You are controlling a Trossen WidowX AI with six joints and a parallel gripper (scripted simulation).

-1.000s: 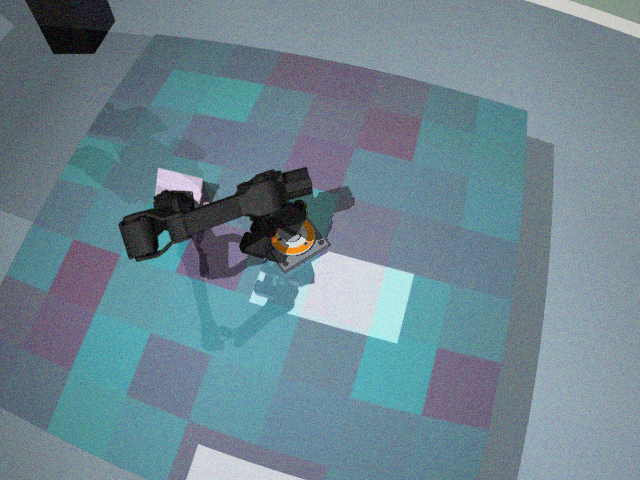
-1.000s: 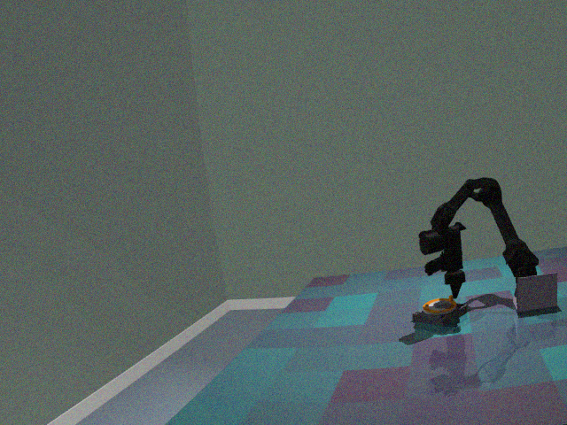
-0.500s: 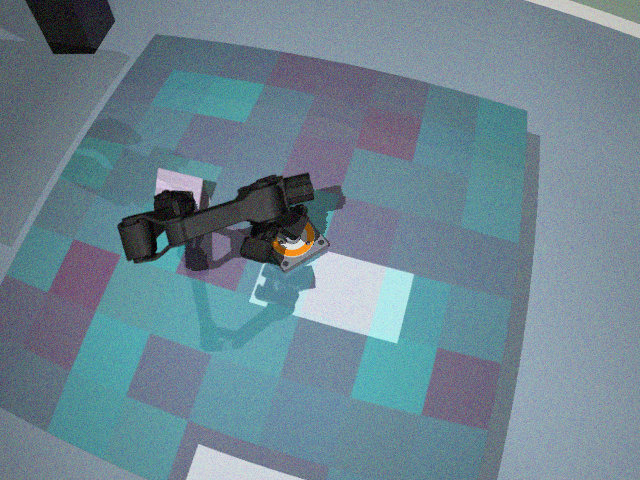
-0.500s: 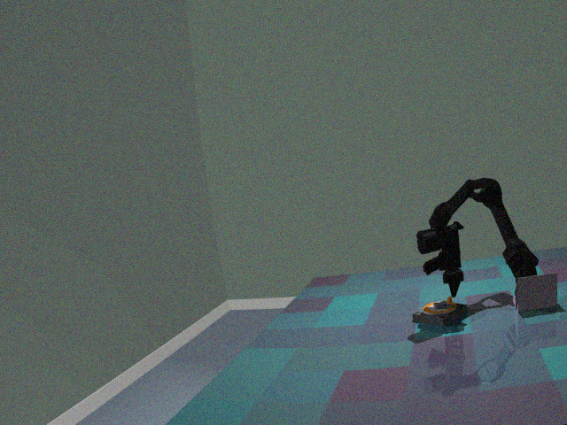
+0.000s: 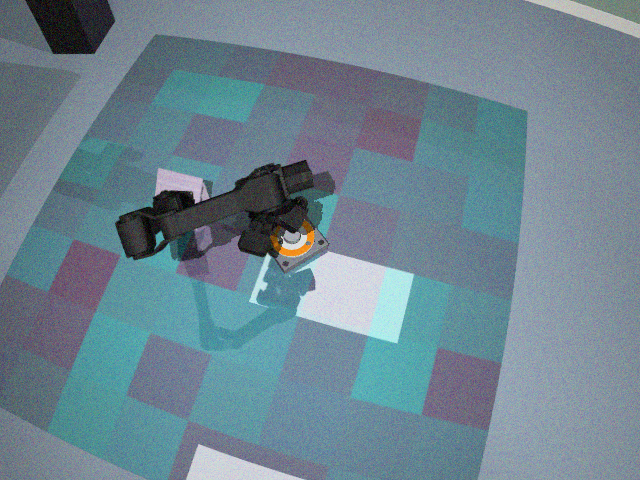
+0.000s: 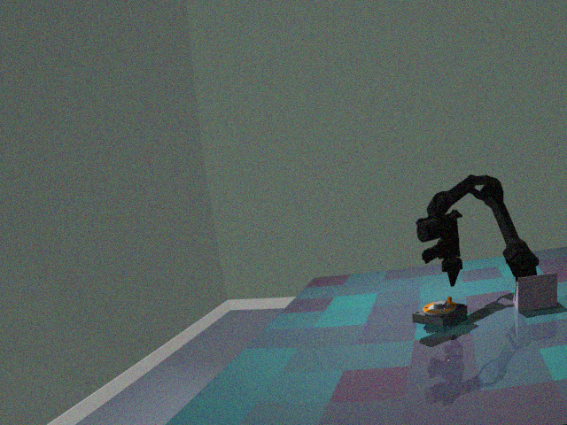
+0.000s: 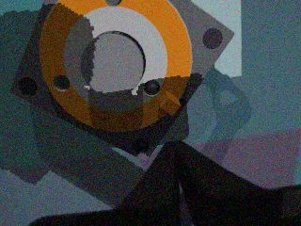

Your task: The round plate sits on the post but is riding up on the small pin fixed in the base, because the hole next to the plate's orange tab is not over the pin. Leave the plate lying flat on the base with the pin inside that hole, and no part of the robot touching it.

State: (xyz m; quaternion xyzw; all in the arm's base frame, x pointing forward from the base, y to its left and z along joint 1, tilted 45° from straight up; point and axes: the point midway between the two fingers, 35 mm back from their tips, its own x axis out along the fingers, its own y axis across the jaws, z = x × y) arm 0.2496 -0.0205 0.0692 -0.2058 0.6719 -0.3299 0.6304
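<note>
The round plate [image 5: 294, 252] [image 6: 428, 309] [image 7: 181, 56], orange with a white inner ring, sits around the grey post [image 5: 292, 236] [image 7: 115, 61] on the square grey base [image 5: 310, 255] [image 6: 424, 319] [image 7: 202, 21]. It looks close to flat; any slight tilt is hard to tell. The orange tab [image 6: 449, 299] [image 7: 169, 104] stands at the plate's lower right in the wrist view. The hole [image 7: 151, 88] beside it shows a faint rounded shape inside, but I cannot tell whether that is the pin. My gripper [image 6: 452, 284] [image 7: 173, 148] is shut and empty, above the tab side, apart from the plate.
A pale upright block [image 5: 178, 180] [image 6: 535, 292] stands beside the arm's foot. A white patch [image 5: 346, 294] lies on the patterned table top beside the base. A black box-like object [image 5: 72, 25] is at the top left of the top view. Arm shadows cross the base and plate.
</note>
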